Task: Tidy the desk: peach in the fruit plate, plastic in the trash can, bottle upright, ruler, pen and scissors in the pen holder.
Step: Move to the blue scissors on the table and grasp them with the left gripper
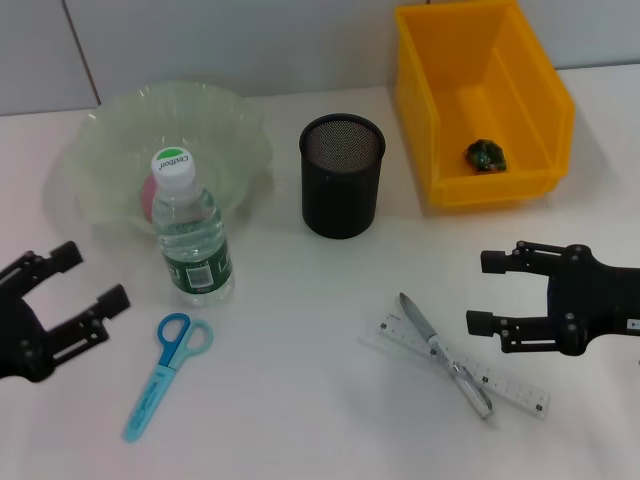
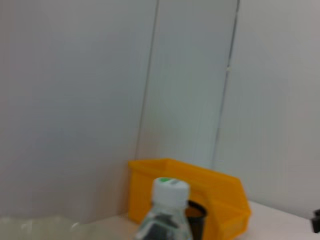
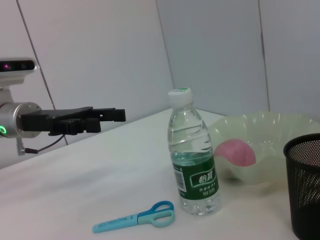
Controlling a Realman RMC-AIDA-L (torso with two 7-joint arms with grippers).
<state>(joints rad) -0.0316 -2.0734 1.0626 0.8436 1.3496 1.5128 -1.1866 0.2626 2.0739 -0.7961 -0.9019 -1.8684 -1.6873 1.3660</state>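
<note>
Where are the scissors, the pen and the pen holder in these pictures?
scissors (image 1: 163, 375): head view, on the light blue blade cover just below the handles.
pen (image 1: 440, 352): head view, on the middle of its silver barrel, where it crosses the ruler.
pen holder (image 1: 341, 190): head view, on the black mesh front wall.

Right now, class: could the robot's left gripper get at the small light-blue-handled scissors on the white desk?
Probably yes: the open left gripper sits beside the scissors, with bare desk between; the bottle stands behind.
</note>
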